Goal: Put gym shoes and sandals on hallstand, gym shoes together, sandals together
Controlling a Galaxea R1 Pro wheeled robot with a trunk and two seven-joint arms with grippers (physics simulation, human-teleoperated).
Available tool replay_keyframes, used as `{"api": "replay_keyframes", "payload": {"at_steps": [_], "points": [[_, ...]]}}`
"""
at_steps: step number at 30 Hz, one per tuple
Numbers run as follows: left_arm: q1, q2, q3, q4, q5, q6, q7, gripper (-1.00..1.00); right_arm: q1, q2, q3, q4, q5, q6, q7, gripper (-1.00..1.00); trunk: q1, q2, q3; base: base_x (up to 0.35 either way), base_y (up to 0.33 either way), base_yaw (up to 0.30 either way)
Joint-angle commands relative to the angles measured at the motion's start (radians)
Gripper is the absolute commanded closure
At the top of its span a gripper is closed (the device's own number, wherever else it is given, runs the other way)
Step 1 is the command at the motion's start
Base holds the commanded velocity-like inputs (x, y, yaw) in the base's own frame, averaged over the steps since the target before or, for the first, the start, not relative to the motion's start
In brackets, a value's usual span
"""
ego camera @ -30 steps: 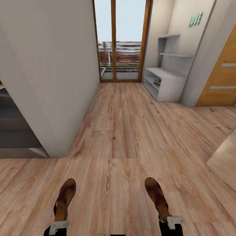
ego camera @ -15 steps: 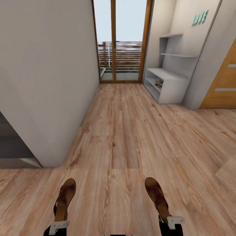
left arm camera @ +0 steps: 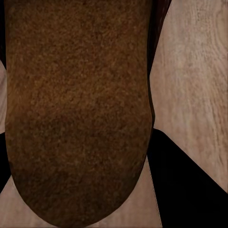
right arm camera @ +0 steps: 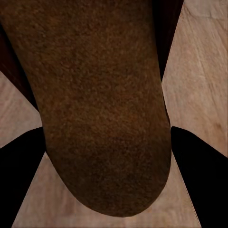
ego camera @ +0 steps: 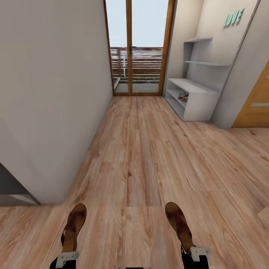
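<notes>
I carry one brown sandal in each hand. At the bottom left of the head view, the left sandal (ego camera: pixel 74 224) sticks forward from my left gripper (ego camera: pixel 67 257), which is shut on its heel end. My right gripper (ego camera: pixel 197 252) is shut on the other sandal (ego camera: pixel 178 223). Each wrist view looks closely onto brown leather: left sandal (left arm camera: pixel 78 109), right sandal (right arm camera: pixel 102 104). Far ahead on the right stands the pale grey hallstand (ego camera: pixel 196 101). The gym shoes (ego camera: pixel 183 96) sit inside its low open bench, side by side. Wood-grain corridor floor (ego camera: pixel 142 149) stretches between me and the rack.
A grey-white wall (ego camera: pixel 52 93) with a corner juts in on the left. A glazed balcony door with a wooden frame (ego camera: pixel 136 48) closes the corridor's far end. An orange-brown wooden door (ego camera: pixel 256 101) stands right of the hallstand.
The whole view has shifted: the left wall corner has slid down and left and the hallstand sits slightly further right. Both sandals stay held in the same place relative to me.
</notes>
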Motion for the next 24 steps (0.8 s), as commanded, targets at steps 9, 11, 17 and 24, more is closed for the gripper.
{"api": "replay_keyframes", "payload": {"at_steps": [9,11,17,24], "points": [[-0.001,0.000,0.010,0.000,-0.004,-0.003,-0.008,1.00,-0.001,0.000,-0.008,0.001,0.010,-0.003,-0.001,1.00,0.000,0.000,-0.001,0.339,0.000,0.000],[-0.001,0.000,0.010,0.000,-0.004,-0.003,-0.008,1.00,-0.001,0.000,-0.008,0.001,0.010,-0.003,-0.001,1.00,0.000,0.000,-0.001,0.338,0.000,0.000],[-0.001,0.000,0.010,0.000,-0.003,-0.003,-0.008,1.00,-0.001,0.000,-0.008,0.001,0.010,-0.003,-0.001,1.00,0.000,0.000,-0.001,0.338,0.000,-0.024],[-0.001,0.000,0.010,0.000,-0.003,-0.003,-0.008,1.00,-0.001,0.000,-0.008,0.001,0.010,-0.003,-0.001,1.00,0.000,0.000,-0.001,0.338,0.000,-0.179]]}}
